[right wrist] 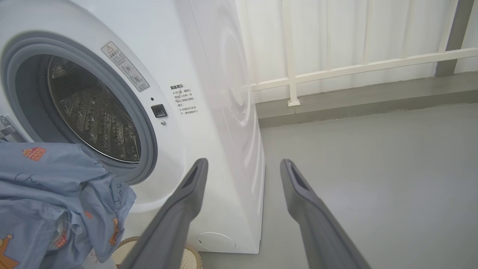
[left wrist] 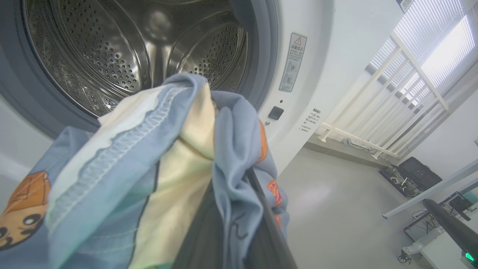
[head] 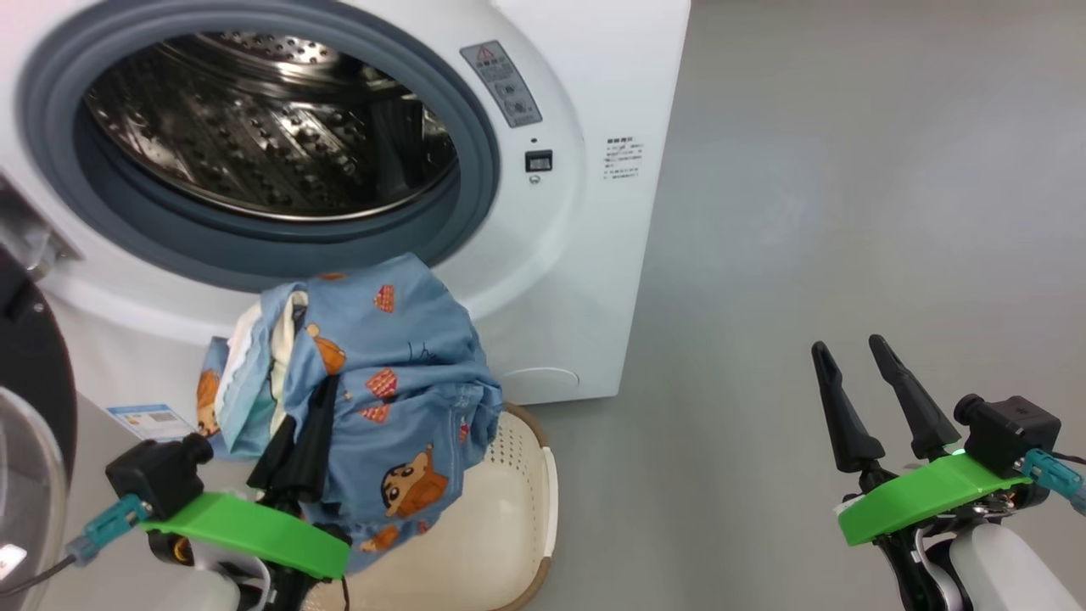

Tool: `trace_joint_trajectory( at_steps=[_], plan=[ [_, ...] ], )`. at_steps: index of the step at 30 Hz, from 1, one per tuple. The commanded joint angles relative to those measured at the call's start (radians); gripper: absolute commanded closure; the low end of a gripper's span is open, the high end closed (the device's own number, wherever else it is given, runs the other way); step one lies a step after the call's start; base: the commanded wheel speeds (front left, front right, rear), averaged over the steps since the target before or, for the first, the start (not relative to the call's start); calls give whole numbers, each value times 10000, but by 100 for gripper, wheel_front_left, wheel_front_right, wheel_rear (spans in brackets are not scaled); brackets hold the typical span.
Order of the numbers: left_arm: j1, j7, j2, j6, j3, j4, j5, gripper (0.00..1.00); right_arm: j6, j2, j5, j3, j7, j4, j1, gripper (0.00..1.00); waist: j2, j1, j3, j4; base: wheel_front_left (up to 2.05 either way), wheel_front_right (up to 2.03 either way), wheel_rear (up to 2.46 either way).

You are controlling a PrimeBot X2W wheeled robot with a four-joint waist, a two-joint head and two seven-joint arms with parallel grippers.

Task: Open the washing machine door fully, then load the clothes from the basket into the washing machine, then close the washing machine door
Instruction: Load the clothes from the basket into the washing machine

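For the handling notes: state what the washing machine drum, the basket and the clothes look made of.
Washing machine drum: apparently polished steel; mirror glints, punched holes.
Basket: likely matte cream plastic; moulded perforated wall.
Clothes: soft printed fabric, perhaps cotton; limp folds, stitched hem.

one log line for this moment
stage: loading | left gripper: shut on clothes, above basket | right gripper: open, empty | washing machine door: open | drum: empty

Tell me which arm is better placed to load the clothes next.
Left. The left gripper is shut on the light blue bear-print clothes, held before the open steel drum; the right gripper stands open, empty.
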Motion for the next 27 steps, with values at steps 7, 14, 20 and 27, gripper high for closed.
trace_joint_trajectory(
  at_steps=[7,14,20,27],
  plan=[
    [132,-135,225,333,663,-1017,159,100,44,-271,163,257,-82,-265,126,0,0,1,-332,213,0,0,0],
    [-26,-135,286,409,919,-1157,204,100,44,-327,216,300,-82,-320,82,0,0,1,-265,153,0,0,0],
    [-912,-135,345,561,1252,-506,461,100,44,-334,199,330,-82,-407,0,0,0,1,55,24,0,0,0],
    [-2808,-130,453,300,1351,1259,791,100,44,-281,36,348,-82,-531,-262,0,0,1,862,-292,0,0,0]
  ],
)
